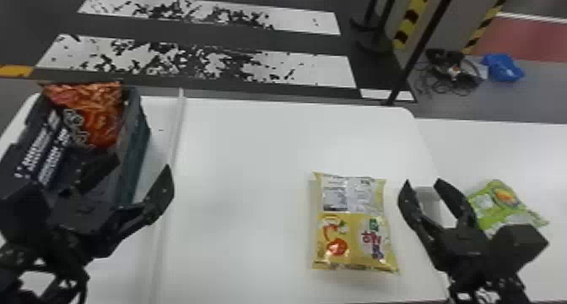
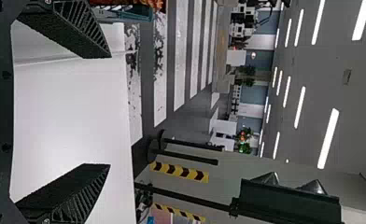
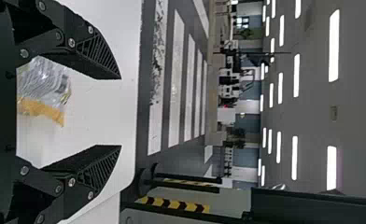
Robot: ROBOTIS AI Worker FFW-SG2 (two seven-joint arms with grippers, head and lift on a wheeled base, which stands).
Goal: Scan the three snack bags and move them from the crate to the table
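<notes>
In the head view my left gripper (image 1: 141, 172) stands open over the near part of the dark crate (image 1: 137, 142) at the left. A red-orange snack bag (image 1: 101, 117) leans inside the crate's far end. A yellow snack bag (image 1: 354, 223) lies flat on the table, and a green snack bag (image 1: 502, 202) rests farther right. Between these two bags my right gripper (image 1: 422, 183) is open with nothing in it. The left wrist view has my left gripper (image 2: 109, 112) with fingers wide apart. In the right wrist view, my right gripper (image 3: 120, 112) is spread, with the yellow bag (image 3: 43, 91) beyond it.
The white table (image 1: 244, 155) carries a raised pale strip (image 1: 175, 130) just right of the crate. A second white surface (image 1: 498, 151) adjoins at the right. Beyond the far edge stands a thin dark post (image 1: 411, 62), with cables (image 1: 451, 77) on the floor.
</notes>
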